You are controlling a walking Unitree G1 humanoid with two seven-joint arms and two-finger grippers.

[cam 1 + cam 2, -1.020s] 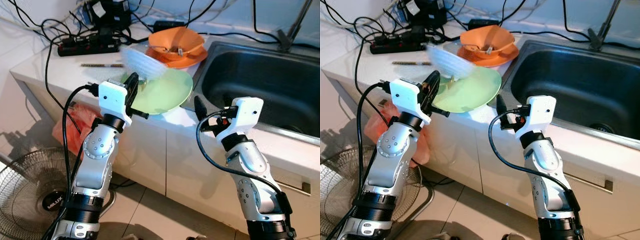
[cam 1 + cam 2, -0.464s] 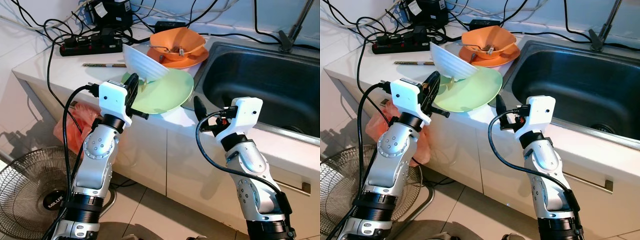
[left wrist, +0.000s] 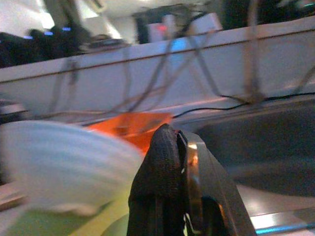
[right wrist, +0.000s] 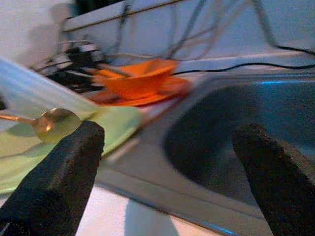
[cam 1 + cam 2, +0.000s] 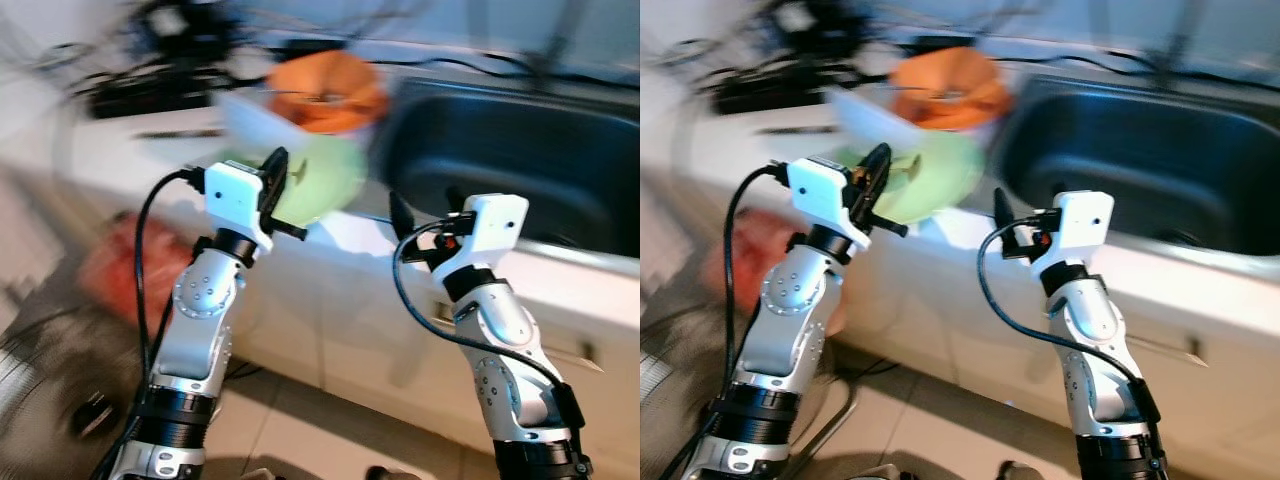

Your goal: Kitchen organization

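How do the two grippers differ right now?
The left gripper has its fingers pressed together, raised at the green plate's near edge; the right gripper is spread wide open, holding nothing, facing the sink. The left gripper sits higher than the right. Both have black fingers on silver arms.

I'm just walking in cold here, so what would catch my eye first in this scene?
Probably the orange bowl at the back of the counter beside the dark sink, with a green plate in front of it. The left gripper is raised at the plate's edge, and the right gripper hovers open near the sink.
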